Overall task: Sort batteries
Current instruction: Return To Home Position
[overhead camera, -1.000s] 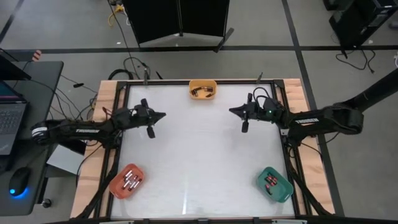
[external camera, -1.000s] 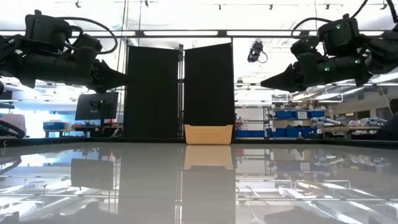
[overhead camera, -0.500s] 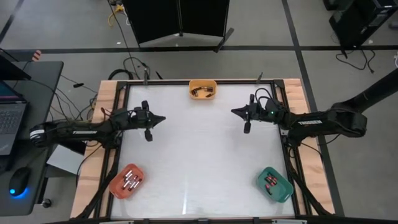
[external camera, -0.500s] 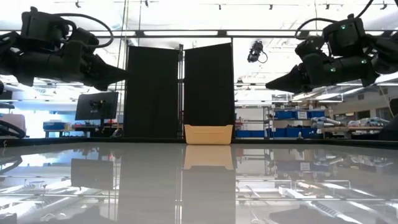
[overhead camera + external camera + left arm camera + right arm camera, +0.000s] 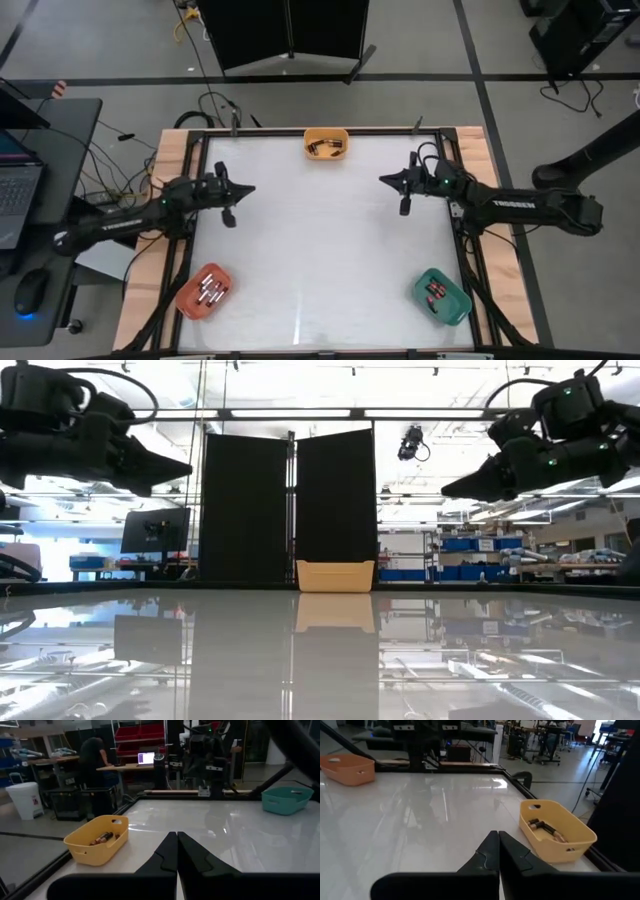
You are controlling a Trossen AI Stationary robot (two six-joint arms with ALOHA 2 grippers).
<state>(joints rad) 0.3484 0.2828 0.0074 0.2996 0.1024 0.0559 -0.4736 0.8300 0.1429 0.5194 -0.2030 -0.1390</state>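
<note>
Batteries lie inside three small bins: a yellow bin (image 5: 326, 144) at the table's far edge, an orange bin (image 5: 205, 290) near the near left corner, and a teal bin (image 5: 441, 295) near the near right corner. Dark cells show in the yellow bin (image 5: 97, 839) (image 5: 555, 830). My left gripper (image 5: 250, 187) hovers shut above the table's left side, pointing right. My right gripper (image 5: 383, 179) hovers shut above the right side, pointing left. Both hang well above the table in the low view, left gripper (image 5: 185, 466) and right gripper (image 5: 447, 491). Neither holds anything.
The white tabletop (image 5: 320, 250) between the bins carries nothing loose. A black frame edges the table. The teal bin (image 5: 287, 800) and the orange bin (image 5: 347, 768) show in the wrist views. A person stands at a bench in the room beyond (image 5: 95, 757).
Both arms have drawn back from the table's middle: the left gripper toward the left edge, the right gripper toward the right edge. Both stayed shut and aloft. The bins and their batteries have not moved.
</note>
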